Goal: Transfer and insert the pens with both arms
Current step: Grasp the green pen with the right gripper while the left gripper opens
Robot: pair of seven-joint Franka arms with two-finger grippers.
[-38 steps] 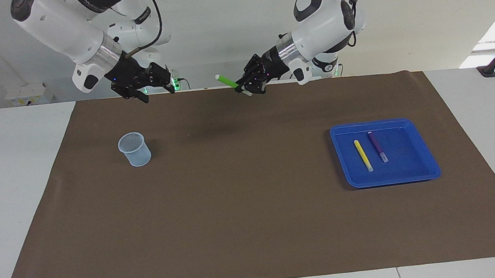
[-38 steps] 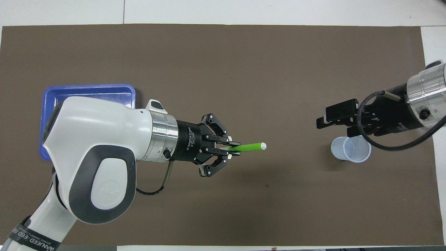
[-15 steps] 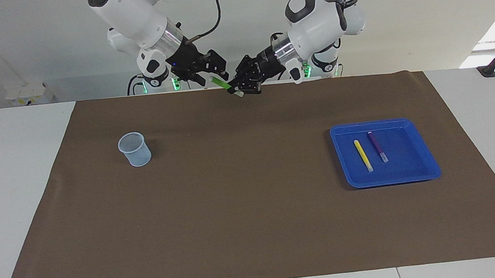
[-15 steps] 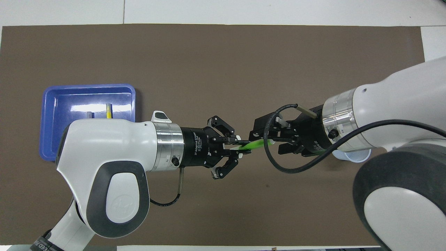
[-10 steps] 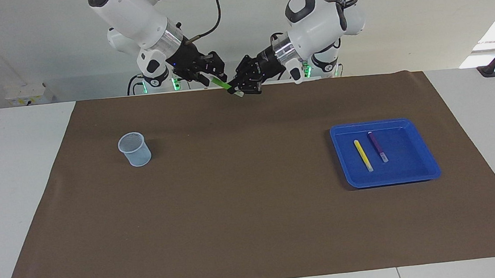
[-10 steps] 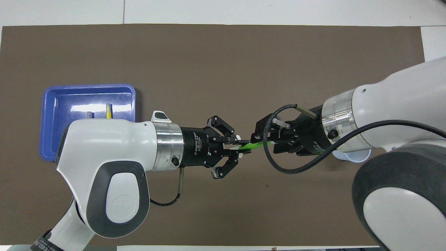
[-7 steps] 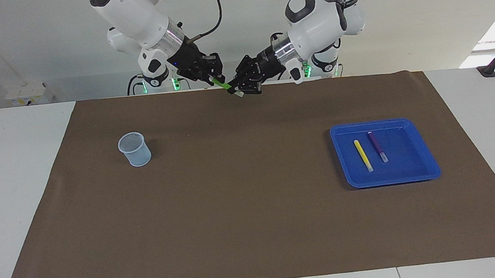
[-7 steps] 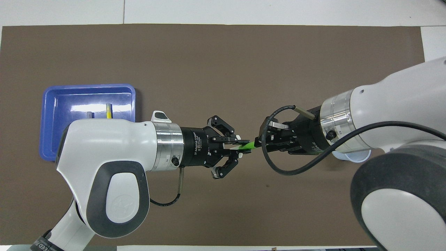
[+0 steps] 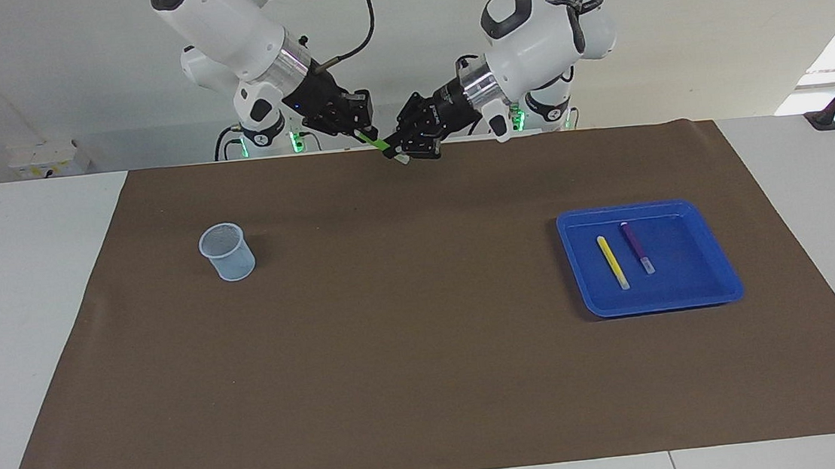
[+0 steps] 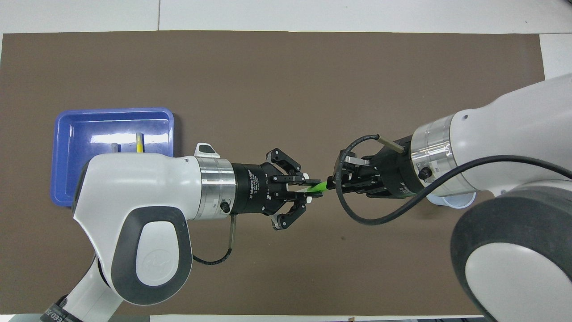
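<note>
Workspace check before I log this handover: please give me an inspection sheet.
Surface: brown mat on a white table.
Job's things: green pen held in the air between both grippers; yellow pen and purple pen lie in the blue tray; mesh cup upright.
Clutter: nothing seen.
Grippers: left gripper shut on the green pen; right gripper shut on its other end.
Cables: black cable looped at the right wrist.
Surroundings: white wall.

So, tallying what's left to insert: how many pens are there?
3. The yellow pen and purple pen lie in the blue tray; the green pen is airborne between both end effectors.
</note>
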